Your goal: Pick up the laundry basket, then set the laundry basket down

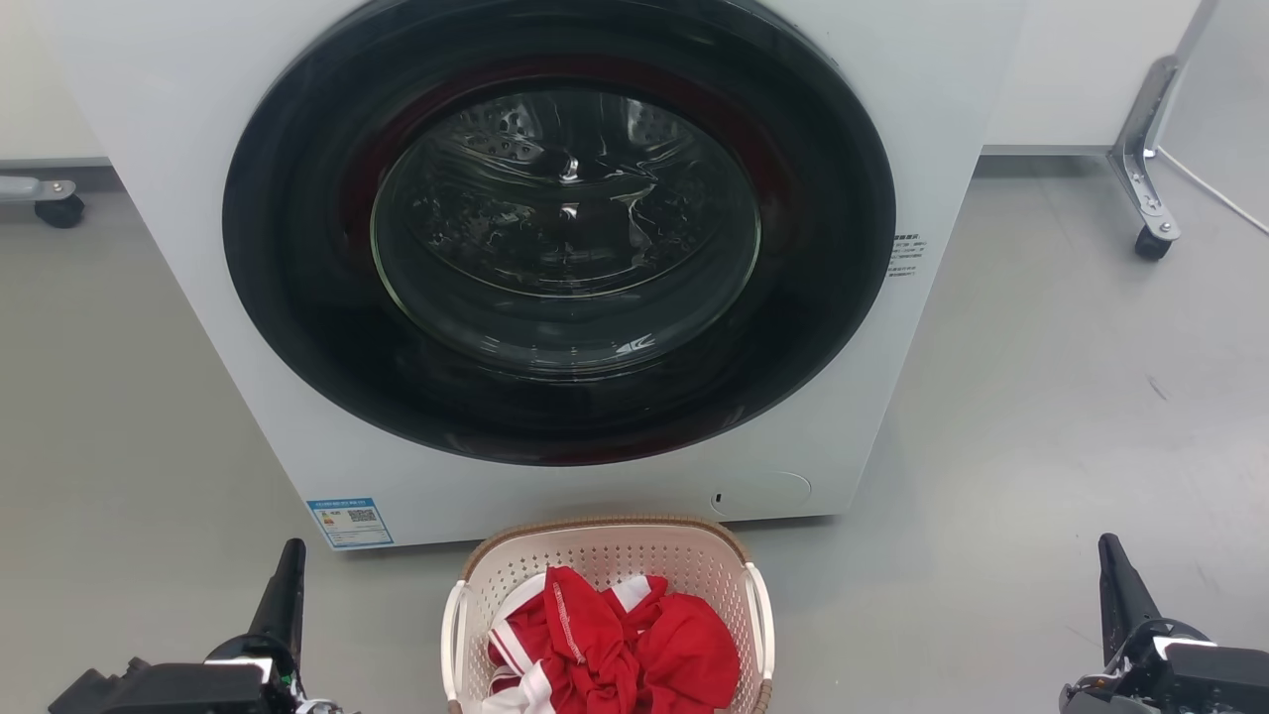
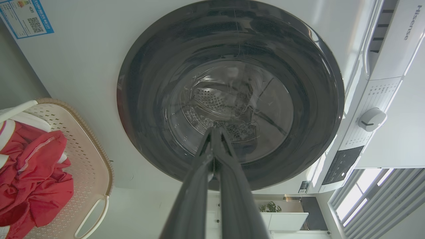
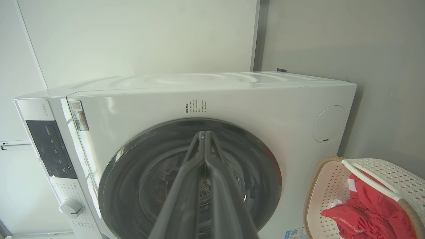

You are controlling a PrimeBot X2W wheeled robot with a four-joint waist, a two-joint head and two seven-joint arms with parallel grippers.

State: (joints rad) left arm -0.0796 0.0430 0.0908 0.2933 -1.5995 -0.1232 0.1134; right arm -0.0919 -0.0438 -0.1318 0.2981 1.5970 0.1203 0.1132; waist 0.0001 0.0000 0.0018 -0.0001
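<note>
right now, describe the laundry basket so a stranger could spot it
Find the big white washing machine with its round dark door. On the floor just before it sits the laundry basket: cream, perforated, brown-rimmed, white-handled, holding red clothes.

Grey floor (image 1: 1041, 397): washing machine (image 1: 932, 149) stands at 12 o'clock. Laundry basket (image 1: 615, 555) at 6 o'clock, just beside machine front. Wheeled frame leg (image 1: 1145, 188) at 2 o'clock. Black caster (image 1: 59, 210) at 10 o'clock.
</note>
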